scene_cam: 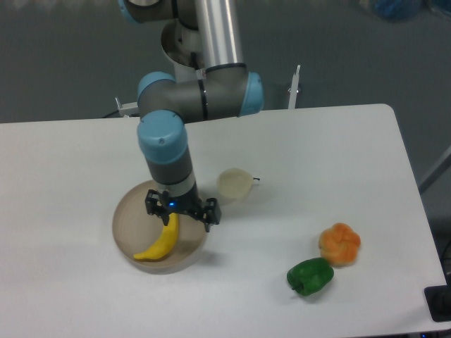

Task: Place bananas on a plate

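Observation:
The yellow banana (160, 243) lies on the round beige-grey plate (127, 220) at the table's front left, curving from the plate's middle toward its near rim. My gripper (181, 213) hangs just above the banana's upper end, over the plate's right side. Its two fingers (209, 213) are spread wide apart and hold nothing, so the gripper is open. The arm hides part of the plate's far right rim.
A cream-white pear-like fruit (235, 184) sits just right of the plate, close to the gripper. Farther right, near the front edge, lie an orange lumpy fruit (340, 243) and a green pepper (310, 276). A thin white post (294, 90) stands at the back edge.

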Robot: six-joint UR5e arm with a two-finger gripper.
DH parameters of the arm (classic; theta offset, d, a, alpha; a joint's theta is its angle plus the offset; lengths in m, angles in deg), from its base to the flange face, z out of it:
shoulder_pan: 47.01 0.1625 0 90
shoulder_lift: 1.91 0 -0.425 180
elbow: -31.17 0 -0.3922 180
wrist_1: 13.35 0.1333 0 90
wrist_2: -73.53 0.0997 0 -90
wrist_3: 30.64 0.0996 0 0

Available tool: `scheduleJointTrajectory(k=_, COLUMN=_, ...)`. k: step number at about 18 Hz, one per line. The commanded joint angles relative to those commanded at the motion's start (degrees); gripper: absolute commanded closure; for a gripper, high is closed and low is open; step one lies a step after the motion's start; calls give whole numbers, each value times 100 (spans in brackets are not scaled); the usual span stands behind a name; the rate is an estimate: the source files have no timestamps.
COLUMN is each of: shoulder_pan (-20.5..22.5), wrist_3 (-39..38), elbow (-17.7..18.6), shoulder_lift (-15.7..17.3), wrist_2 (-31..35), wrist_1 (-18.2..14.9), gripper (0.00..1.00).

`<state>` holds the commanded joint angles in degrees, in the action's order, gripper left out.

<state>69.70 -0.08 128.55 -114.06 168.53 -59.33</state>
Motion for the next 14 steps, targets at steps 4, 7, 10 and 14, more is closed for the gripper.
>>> scheduleJointTrajectory(k=4, shoulder_pan=315, wrist_3=818, elbow=-193, shoulder_lift=-9, wrist_2=457, wrist_1=54, gripper=0)
scheduleJointTrajectory(k=7, shoulder_pan=729, wrist_3=1759, elbow=-316, shoulder_lift=-9, wrist_2=581, wrist_1=27, gripper=0)
scheduleJointTrajectory(k=10, shoulder_pan=1081, wrist_3=2813, elbow=-387, shoulder_lift=9, wrist_2=766, wrist_1=27, gripper=0)
scheduleJointTrajectory(k=14, shoulder_pan=1231, wrist_3=3808, elbow=-396, shoulder_lift=-9, wrist_2=740, wrist_1=27, gripper=0)
